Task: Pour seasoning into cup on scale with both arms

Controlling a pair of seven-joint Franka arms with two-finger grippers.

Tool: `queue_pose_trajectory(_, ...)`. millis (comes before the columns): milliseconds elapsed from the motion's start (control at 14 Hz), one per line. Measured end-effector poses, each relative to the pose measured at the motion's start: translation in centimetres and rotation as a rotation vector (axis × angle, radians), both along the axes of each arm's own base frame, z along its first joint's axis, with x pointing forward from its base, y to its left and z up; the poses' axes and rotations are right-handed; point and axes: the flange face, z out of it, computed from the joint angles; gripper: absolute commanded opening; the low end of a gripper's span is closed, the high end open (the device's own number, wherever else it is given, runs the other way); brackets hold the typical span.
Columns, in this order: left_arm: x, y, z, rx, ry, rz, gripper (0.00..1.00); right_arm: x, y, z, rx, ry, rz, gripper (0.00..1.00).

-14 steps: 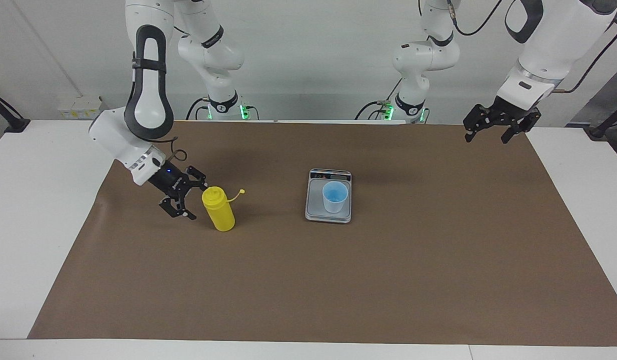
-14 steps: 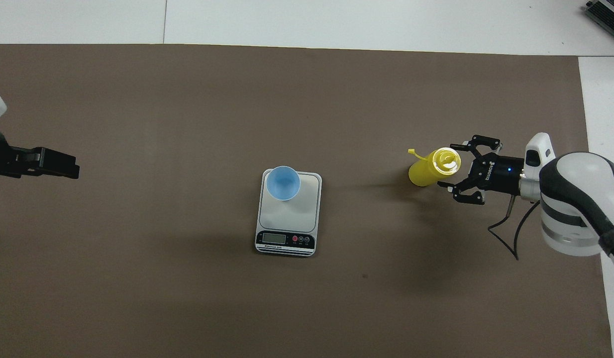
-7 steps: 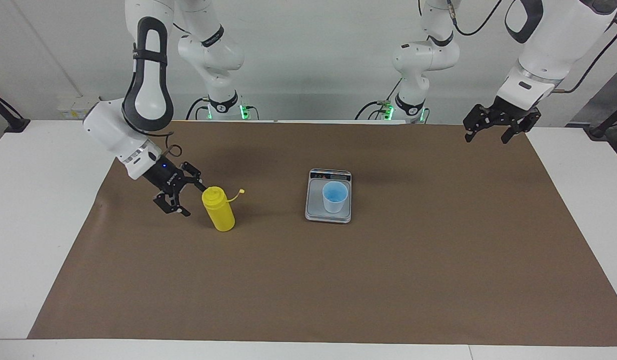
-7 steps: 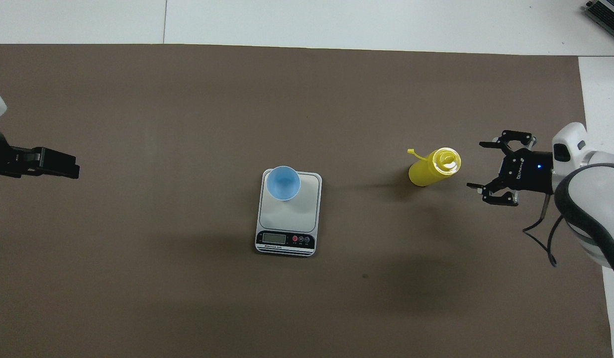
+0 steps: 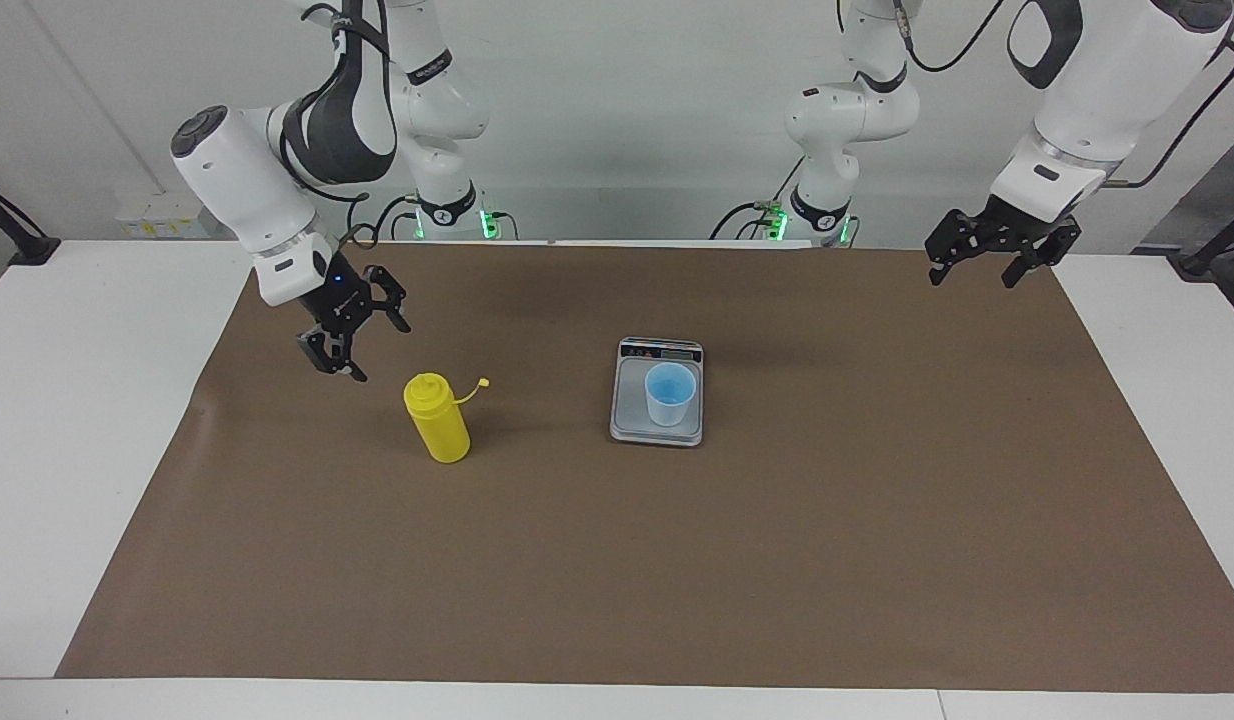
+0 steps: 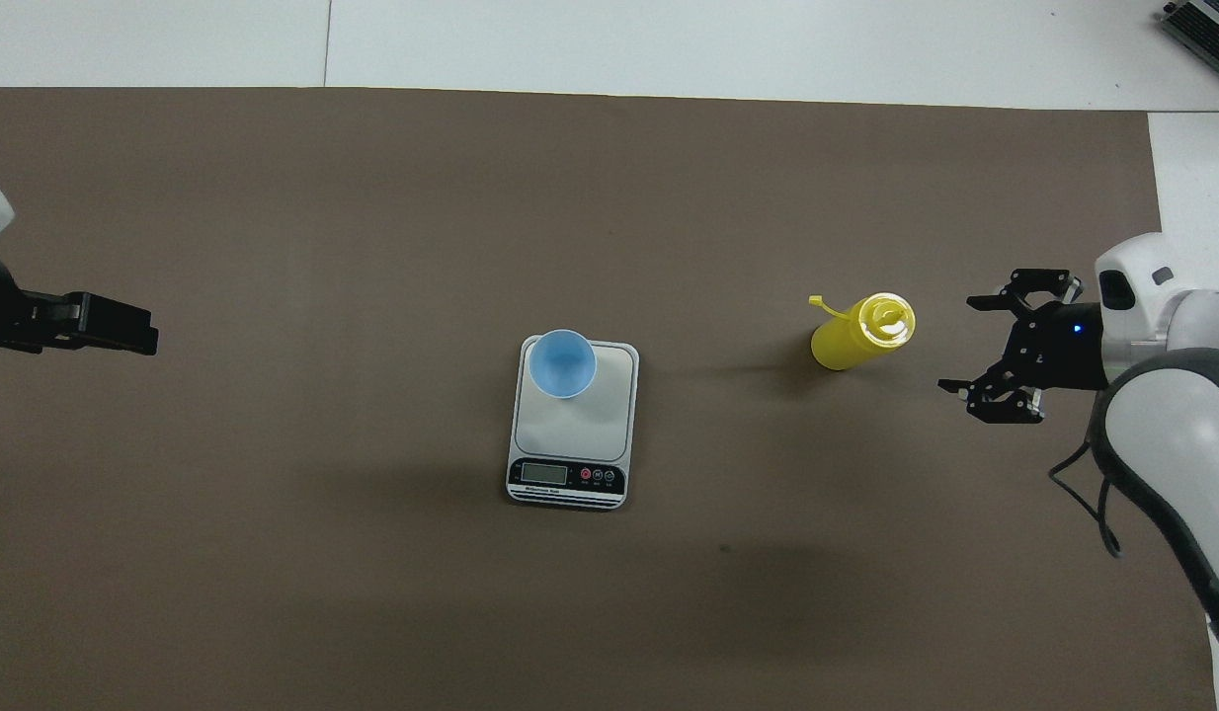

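The yellow seasoning bottle [image 5: 437, 420] stands upright on the brown mat, its cap strap hanging open; it also shows in the overhead view [image 6: 856, 336]. The light blue cup [image 5: 669, 395] stands on the silver-grey scale [image 5: 632, 425], on the part of the plate farthest from the display; cup [image 6: 562, 362] and scale [image 6: 570, 430] show from above too. My right gripper [image 5: 369, 343] is open and empty, raised above the mat beside the bottle and clear of it [image 6: 965, 346]. My left gripper [image 5: 974, 277] is open and empty, waiting over the mat's edge at the left arm's end [image 6: 116, 331].
The brown mat [image 5: 777, 560] covers most of the white table [image 5: 77, 400]. The scale's display strip [image 6: 567, 476] faces the robots. Bottle and scale stand apart, with bare mat between them.
My right gripper has drawn back from the bottle, rising and moving toward the right arm's end of the table. The bottle stays upright in place. The left arm has not moved.
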Motion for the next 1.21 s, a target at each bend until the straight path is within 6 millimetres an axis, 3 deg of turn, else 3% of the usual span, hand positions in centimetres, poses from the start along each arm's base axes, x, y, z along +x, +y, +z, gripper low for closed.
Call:
queue_pose_trajectory(427,0.0,0.0,0.0,-0.001,0.0,-0.012,1.0,1.1,6.9,5.9,-0.084,0.01,-0.243,1.0)
queue_pose_trajectory(783,0.0,0.2,0.0,-0.003,-0.004,-0.009,1.0,3.2,7.4,10.7,-0.1,0.03,-0.511,1.0)
queue_pose_trajectory(1210,0.0,-0.1,0.1,-0.003,-0.006,-0.013,1.0,3.7,9.0,12.3,-0.102,0.147,-0.919,1.0)
